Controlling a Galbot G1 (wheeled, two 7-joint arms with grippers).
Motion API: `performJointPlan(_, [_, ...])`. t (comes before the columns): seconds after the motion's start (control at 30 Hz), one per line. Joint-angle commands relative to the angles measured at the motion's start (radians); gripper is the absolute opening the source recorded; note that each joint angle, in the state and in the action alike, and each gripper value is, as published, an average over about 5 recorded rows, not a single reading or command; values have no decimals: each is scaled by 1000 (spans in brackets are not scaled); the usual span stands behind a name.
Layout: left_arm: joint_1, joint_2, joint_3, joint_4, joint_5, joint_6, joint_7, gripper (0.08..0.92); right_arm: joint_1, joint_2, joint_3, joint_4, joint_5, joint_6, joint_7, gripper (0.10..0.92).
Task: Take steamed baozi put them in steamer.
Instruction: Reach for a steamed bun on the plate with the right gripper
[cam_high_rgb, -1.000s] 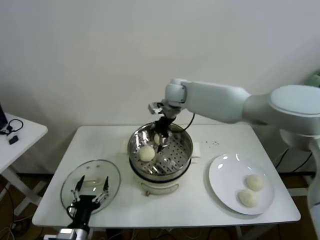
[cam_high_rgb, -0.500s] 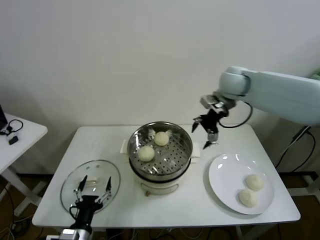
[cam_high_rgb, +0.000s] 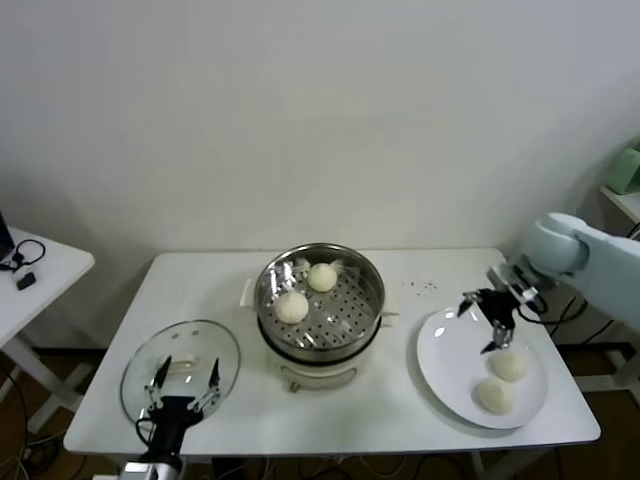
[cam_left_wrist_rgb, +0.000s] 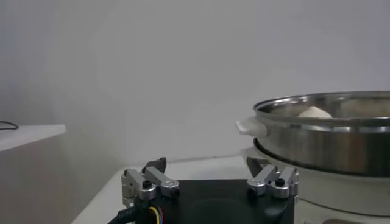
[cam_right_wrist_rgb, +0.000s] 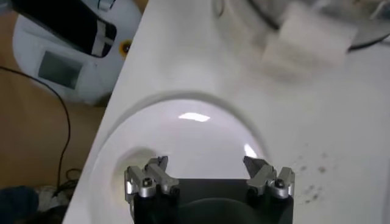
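Now that my right tool (cam_high_rgb: 488, 321) has swung from the round shiny stainless-steel steamer (cam_high_rgb: 321, 300) at frame centre to the flat white plate (cam_high_rgb: 445, 370) at lower right, two smooth cream-white baozi (cam_high_rgb: 307, 292) sit on the perforated tray and two more (cam_high_rgb: 502, 380) wait on the plate. I judge the job half done. Its fingers are spread, empty, well above the back part of the plate. My left tool (cam_high_rgb: 181, 384), fingers apart, idles over the round glass lid (cam_high_rgb: 140, 362) on the white tabletop (cam_high_rgb: 400, 420) at lower left.
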Motion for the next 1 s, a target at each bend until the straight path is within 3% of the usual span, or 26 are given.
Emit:
performJointPlan(0.03, [2,-4,-1,2,3,3,0,823,-264,-99,159,-4,-139,14,9,823])
performJointPlan(1.0, [0,-6,0,14,-3,2,-6,823,-261,-10,80,-43,-132,-15,42,823])
